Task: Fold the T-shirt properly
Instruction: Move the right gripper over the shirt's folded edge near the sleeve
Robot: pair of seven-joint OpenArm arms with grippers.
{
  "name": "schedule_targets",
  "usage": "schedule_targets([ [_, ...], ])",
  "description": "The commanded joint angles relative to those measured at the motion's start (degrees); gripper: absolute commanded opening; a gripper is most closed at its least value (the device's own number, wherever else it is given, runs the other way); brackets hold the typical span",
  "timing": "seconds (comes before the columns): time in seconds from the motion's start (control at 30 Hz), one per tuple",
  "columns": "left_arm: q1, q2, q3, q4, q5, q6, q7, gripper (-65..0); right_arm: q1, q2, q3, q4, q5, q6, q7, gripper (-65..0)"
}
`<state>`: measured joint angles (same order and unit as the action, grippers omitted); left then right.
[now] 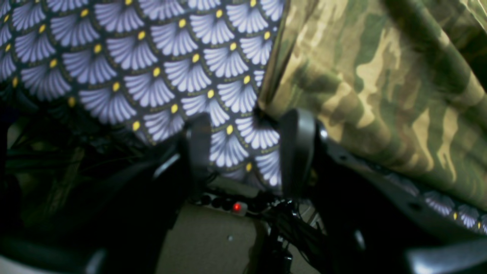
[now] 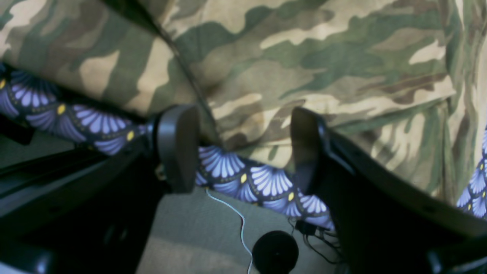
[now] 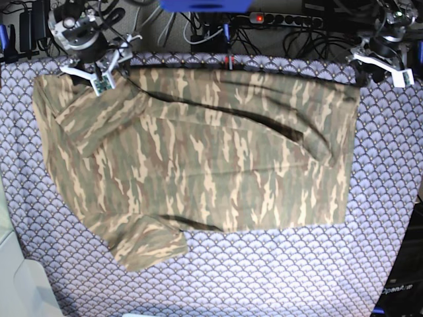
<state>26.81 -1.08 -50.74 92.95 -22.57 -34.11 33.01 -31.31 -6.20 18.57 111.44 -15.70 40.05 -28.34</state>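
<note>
Camouflage T-shirt [image 3: 198,158] lies spread on the patterned tablecloth [image 3: 277,277], first fold not yet made.
I judge both far corners need pinching next: right gripper [image 2: 243,146] and left gripper [image 1: 243,152] hover spread, empty, at its far edge.

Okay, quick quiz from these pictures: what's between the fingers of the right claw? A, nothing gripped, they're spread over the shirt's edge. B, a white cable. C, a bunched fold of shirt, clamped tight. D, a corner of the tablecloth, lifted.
A: the right claw stands open, with the shirt's edge and the tablecloth visible in the gap, ungripped.
</note>
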Motion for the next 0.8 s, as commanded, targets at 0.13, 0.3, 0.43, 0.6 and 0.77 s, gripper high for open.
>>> schedule_targets([
  [0.13,0.3,-0.5,-0.4,0.7,-0.8,-0.1,-1.2,-36.2,0.8,0.2,0.2,0.8,0.5,-0.1,1.1,-26.5],
  [0.3,0.3,-0.5,-0.4,0.7,-0.8,-0.1,-1.2,-36.2,0.8,0.2,0.2,0.3,0.5,-0.1,1.1,-26.5],
  [0.43,0.4,-0.5,-0.4,0.7,-0.8,-0.1,-1.2,-36.2,0.8,0.2,0.2,-1.2,0.5,-0.1,1.1,-26.5],
  [0.6,0.4,-0.5,-0.5,0.7,-0.8,-0.1,-1.2,-36.2,0.9,0.2,0.2,-1.2,0.5,-0.1,1.1,-26.5],
  [0.77,0.5,-0.5,-0.5,0.7,-0.8,-0.1,-1.2,-36.2,1.8,0.2,0.6,-1.7,0.5,-0.1,1.0,-27.9],
])
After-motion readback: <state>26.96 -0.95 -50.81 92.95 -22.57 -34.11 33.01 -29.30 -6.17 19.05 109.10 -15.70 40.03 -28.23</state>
